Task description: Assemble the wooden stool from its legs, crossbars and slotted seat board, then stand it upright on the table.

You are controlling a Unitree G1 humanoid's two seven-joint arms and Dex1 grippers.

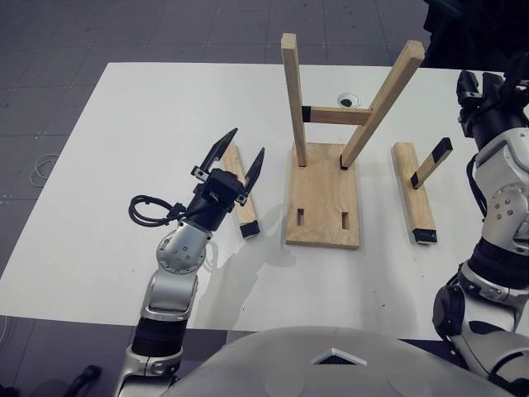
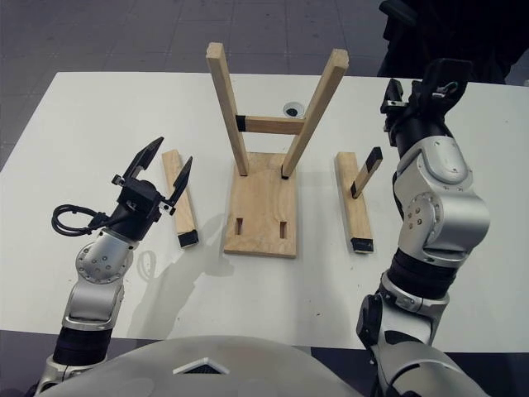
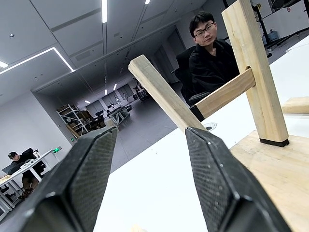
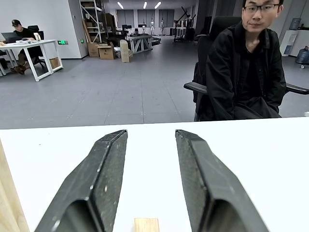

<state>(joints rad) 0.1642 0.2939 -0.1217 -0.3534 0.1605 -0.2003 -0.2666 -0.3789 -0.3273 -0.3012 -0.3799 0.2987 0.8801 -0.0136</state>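
The slotted seat board lies flat mid-table. Two legs stand in its far slots, leaning apart and joined by a crossbar. The two near slots are bare. A loose leg lies left of the board. My left gripper hovers open well above it with nothing between the fingers. Right of the board lies another leg with a short crossbar sticking up from it. My right gripper is open and raised over the table's far right, with that crossbar's end below it.
The white table has bare room at the left and along the front edge. A round cable hole sits behind the standing legs. Grey floor surrounds the table.
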